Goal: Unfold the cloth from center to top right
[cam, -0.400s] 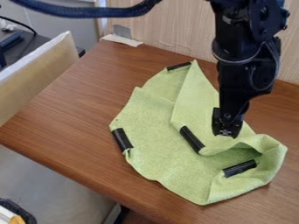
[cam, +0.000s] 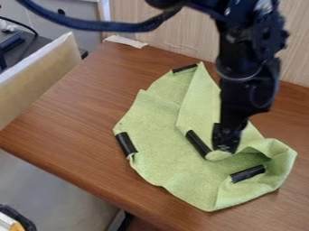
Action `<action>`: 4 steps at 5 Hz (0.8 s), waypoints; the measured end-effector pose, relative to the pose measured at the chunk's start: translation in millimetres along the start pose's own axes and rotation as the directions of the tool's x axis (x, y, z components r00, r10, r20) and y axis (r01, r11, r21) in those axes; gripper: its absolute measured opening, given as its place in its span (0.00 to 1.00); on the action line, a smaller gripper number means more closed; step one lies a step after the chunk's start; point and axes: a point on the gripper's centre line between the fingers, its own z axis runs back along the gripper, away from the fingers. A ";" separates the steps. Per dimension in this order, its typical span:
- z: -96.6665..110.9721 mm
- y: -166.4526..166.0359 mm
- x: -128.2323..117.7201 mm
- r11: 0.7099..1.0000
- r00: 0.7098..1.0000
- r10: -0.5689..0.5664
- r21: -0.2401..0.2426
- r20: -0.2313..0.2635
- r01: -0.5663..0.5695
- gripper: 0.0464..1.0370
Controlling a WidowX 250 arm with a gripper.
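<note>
Lowered since the earlier frame, and shifted slightly left in view: black robot gripper. Tip now at the folded layer of the light green fabric cloth, near the middle black cylindrical piece. Grip state: cannot tell open from shut. Cloth lies partly folded on the brown wood-grain tabletop, right side rumpled.

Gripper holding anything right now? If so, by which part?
Can't tell. Gripper is down at the green cloth's folded flap, right of the middle black strip; no grip visible.
</note>
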 end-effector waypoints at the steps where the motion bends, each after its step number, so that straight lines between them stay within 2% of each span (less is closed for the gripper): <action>1: -22.2 -2.0 -12.2 1.000 1.000 0.002 -0.031 -0.005 -0.002 0.96; 3: -54.9 1.8 -32.9 0.996 1.000 -0.010 -0.088 -0.015 0.009 0.96; 4: -73.0 -2.7 -38.6 0.991 1.000 -0.009 -0.135 -0.014 0.007 0.93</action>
